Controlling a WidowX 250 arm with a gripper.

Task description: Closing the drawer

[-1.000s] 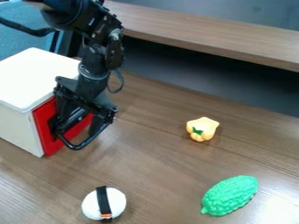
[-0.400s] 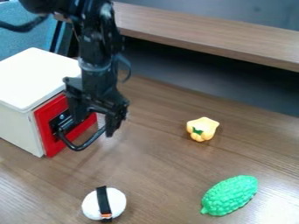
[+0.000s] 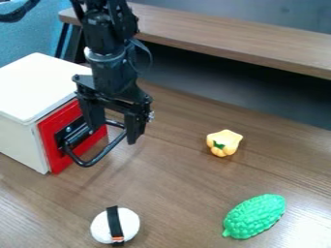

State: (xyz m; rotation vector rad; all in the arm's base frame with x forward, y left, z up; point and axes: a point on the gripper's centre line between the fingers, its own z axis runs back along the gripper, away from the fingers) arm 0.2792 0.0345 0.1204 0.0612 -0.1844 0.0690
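At the handle (image 3: 86, 163), the gripper (image 3: 116, 137) hung with fingers (image 3: 134, 128) spread, liable to snag it on lifting and drag the drawer (image 3: 55, 159) open.

To the left of the spread pincer (image 3: 115, 136), white cabinet (image 3: 42, 85) with flush red drawer front (image 3: 55, 126); between its fingers, part of the black loop handle (image 3: 97, 160). To its right on the counter (image 3: 181, 193), yellow toy bell pepper (image 3: 224, 142); lower right, bumpy green toy vegetable (image 3: 254, 216); below, white toy rice ball (image 3: 130, 223).
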